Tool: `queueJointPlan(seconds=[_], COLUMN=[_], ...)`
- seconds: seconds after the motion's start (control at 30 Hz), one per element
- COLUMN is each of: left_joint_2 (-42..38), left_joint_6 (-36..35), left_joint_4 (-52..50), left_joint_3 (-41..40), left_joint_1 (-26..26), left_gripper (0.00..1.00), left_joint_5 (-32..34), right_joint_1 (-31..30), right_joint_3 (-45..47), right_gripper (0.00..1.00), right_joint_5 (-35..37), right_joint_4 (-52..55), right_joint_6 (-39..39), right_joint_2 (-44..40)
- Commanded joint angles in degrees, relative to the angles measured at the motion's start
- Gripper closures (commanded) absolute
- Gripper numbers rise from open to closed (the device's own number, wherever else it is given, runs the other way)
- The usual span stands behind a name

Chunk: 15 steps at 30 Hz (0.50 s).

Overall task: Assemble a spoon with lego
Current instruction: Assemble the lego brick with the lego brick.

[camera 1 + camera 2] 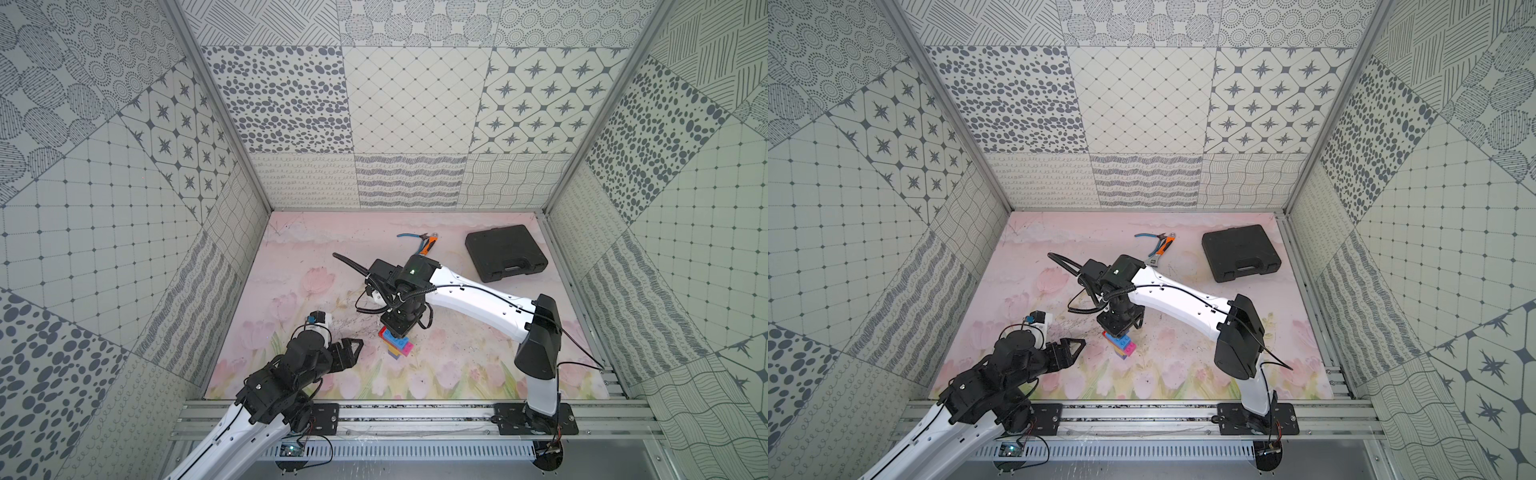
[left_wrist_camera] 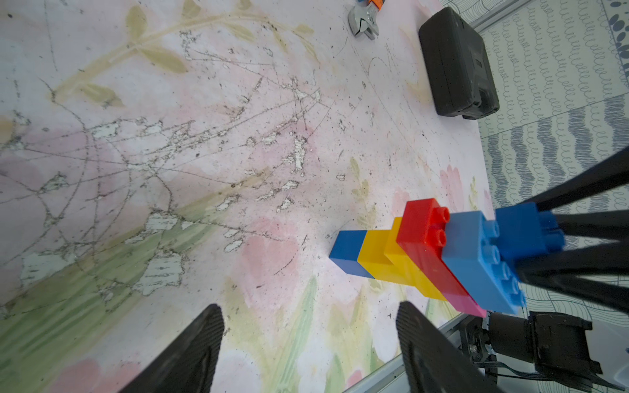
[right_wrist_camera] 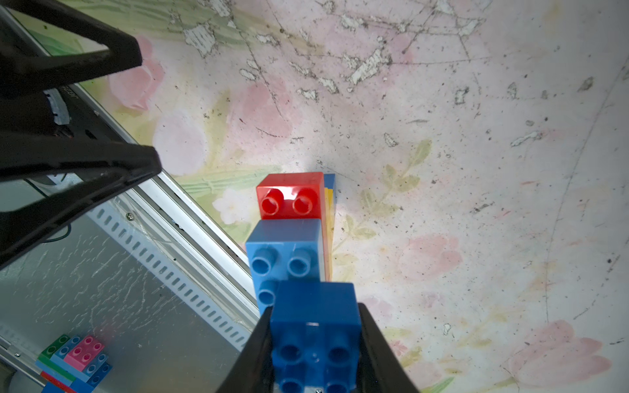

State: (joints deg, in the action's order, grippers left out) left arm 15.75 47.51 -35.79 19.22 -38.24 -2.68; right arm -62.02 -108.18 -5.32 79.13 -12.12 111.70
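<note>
The spoon stands upright on the tabletop, lower centre in both top views. My right jaws clamp its top blue brick — left jaws wide, empty. Light, stiff plastic, probably slippery — I hold flat sides.

Floral tabletop: brick spoon upright, pliers, wrench, black case.

I've got both top views mounted high, looking steeply down on the whole desk. My wrist cams sit low and close over it, both catching the spoon.
</note>
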Motion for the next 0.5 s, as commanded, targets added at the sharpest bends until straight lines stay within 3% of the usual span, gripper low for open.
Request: queueJointPlan(seconds=[0.0, 0.47], left_joint_2=[0.0, 0.6], left_joint_6=[-1.1, -1.5], left_joint_4=[-0.8, -0.6], left_joint_3=[0.5, 0.6], left_joint_1=[0.2, 0.1], left_gripper=[0.18, 0.18], left_joint_5=[0.7, 0.6], right_joint_1=[-0.4, -0.9], right_joint_3=[1.0, -0.1], right_gripper=[0.74, 0.73], right_joint_5=[-0.8, -0.4], right_joint_4=[-1.2, -1.1], right_joint_6=[-1.1, -1.1], right_joint_2=[-2.8, -4.2])
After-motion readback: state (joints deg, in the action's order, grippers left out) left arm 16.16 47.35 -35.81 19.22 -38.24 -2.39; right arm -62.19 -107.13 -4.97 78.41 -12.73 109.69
